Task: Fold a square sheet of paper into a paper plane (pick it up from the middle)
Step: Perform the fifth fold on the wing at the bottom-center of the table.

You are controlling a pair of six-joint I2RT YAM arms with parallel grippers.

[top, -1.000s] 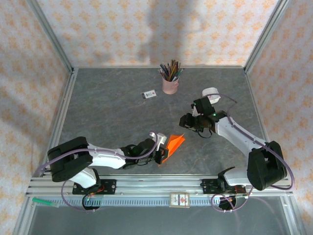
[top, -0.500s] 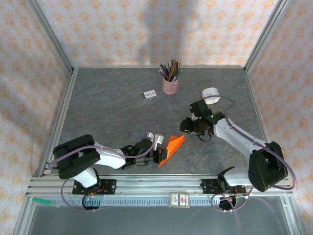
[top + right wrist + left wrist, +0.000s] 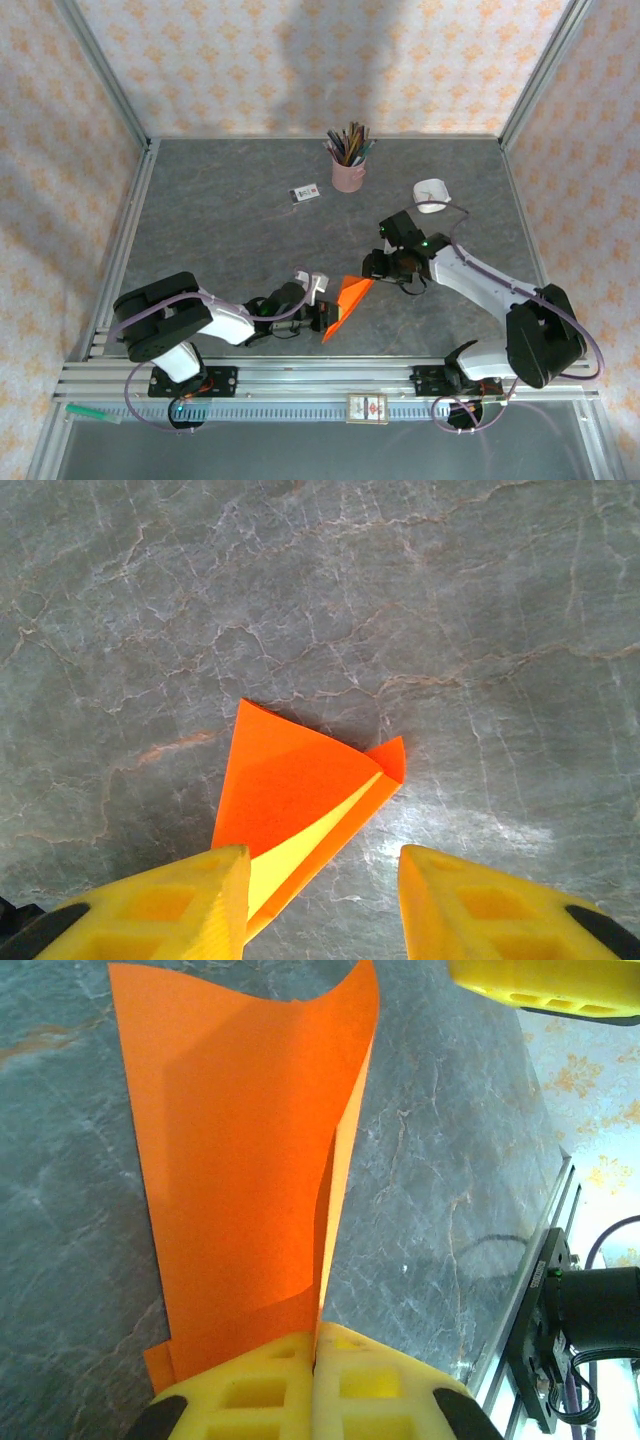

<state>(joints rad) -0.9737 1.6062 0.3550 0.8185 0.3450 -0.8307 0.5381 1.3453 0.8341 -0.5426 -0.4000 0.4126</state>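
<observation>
The orange square sheet of paper [image 3: 347, 300] is folded into a layered wedge near the table's front middle. It stands partly on edge, with one flap bowed open [image 3: 240, 1160]. My left gripper [image 3: 325, 318] is shut on its near end, and the yellow pads [image 3: 260, 1390] pinch the layers together. My right gripper [image 3: 372, 265] hovers open just over the far tip. In the right wrist view the paper [image 3: 295, 780] lies ahead of the jaws and runs under the left finger [image 3: 180, 900]. Nothing is between the two fingers of that gripper [image 3: 325, 865].
A pink pencil cup [image 3: 348, 172] stands at the back centre. A small white card [image 3: 304, 193] lies to its left, and a white roll [image 3: 431, 190] sits at the back right. The aluminium rail [image 3: 320, 378] runs along the near edge, and patterned walls enclose the table.
My right gripper has moved slightly down and left, closer to the paper's far tip. The left gripper keeps its grip and has shifted the paper slightly.
</observation>
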